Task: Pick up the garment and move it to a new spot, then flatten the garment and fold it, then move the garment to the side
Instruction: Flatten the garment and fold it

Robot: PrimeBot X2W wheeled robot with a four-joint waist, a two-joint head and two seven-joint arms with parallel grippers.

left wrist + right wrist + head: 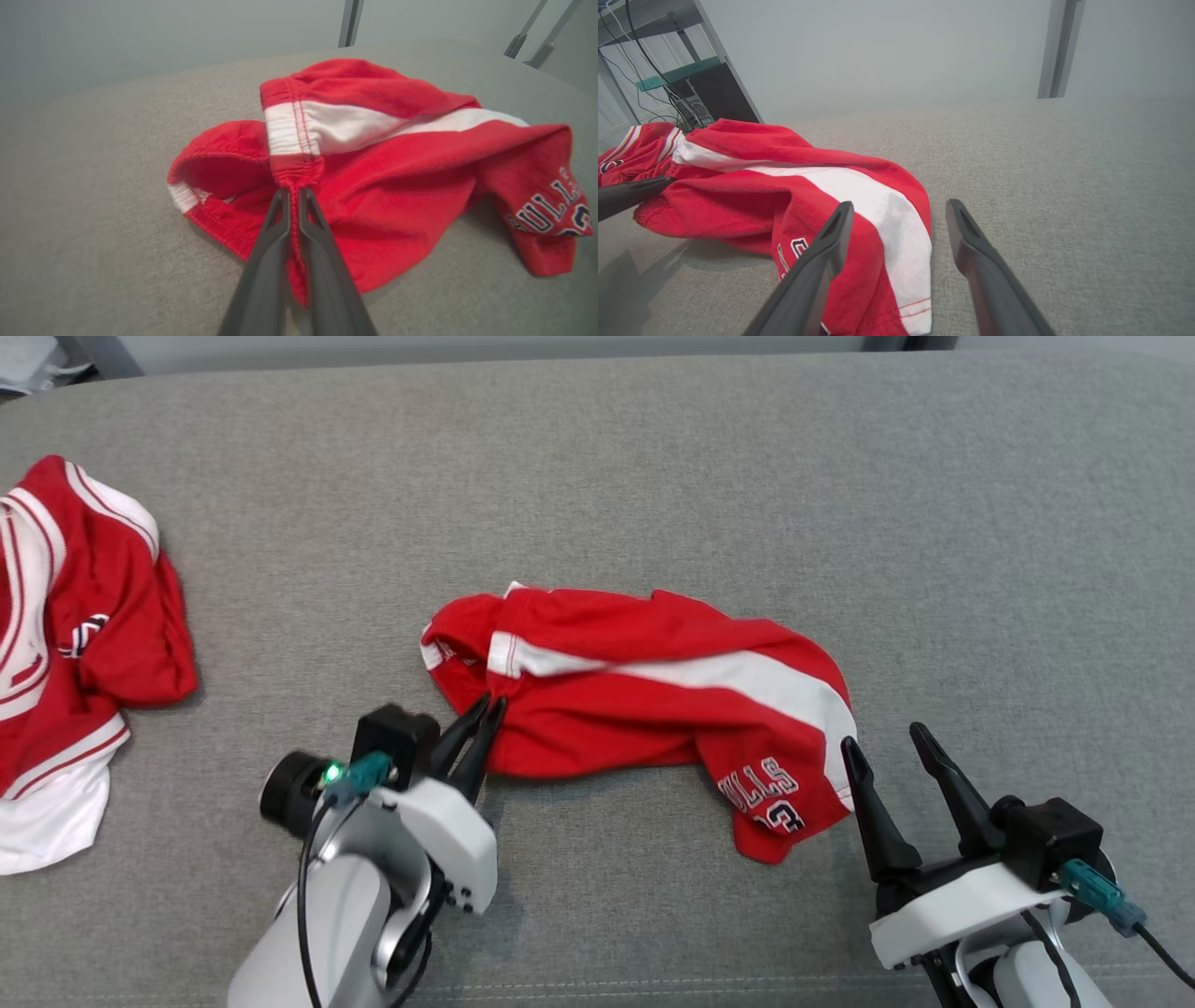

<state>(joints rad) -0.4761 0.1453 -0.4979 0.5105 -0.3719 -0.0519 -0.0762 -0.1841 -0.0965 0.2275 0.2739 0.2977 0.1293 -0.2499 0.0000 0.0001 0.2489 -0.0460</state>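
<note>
A red-and-white jersey [84, 644] runs off the head view's left edge. The lettering [758, 786] on the shorts [607, 709] is partly lost in a fold, so its first letter is hidden.

White, dark-outlined lettering [758, 780] is showing on the leg hem of the red garment [644, 700], lower right of centre in the head view. It is reading "ULLS" upright, tilted up to the right, its first letter lying hidden in a fold. The numerals [782, 819] beneath are curling under, too broken to read. At the right edge of the left wrist view, the word is appearing as "ULL". An emblem [82, 637] on the second garment [103, 616], far left, is showing too small to read.
</note>
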